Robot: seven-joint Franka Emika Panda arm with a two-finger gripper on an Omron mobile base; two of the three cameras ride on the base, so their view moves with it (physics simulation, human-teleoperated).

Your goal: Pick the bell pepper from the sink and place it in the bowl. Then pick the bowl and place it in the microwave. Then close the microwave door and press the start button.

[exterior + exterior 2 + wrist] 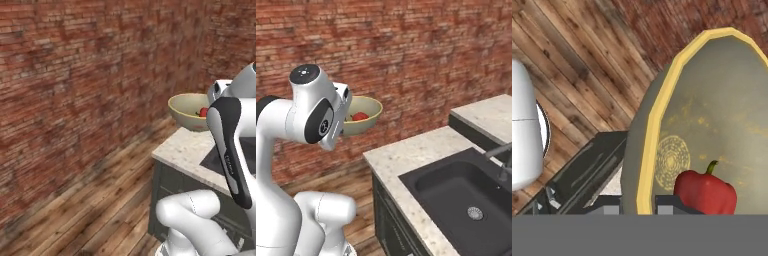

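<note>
- Out past the edge of the speckled stone counter (421,150), the two-finger gripper (638,206) is clamping the rim of the round olive-tan bowl (722,115).
- The shiny red bell pepper (704,192) is lying inside that bowl, just beside the fingertips.

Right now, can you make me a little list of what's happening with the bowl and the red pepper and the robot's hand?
bowl: olive-tan bowl up in the air, off the counter, out past its edge
bell pepper: red bell pepper sitting inside the bowl
end effector: end effector shut on the bowl's rim, one finger on each side of it
sink: dark sink with only its silver drain in it
floor: wooden floor below the bowl
</note>
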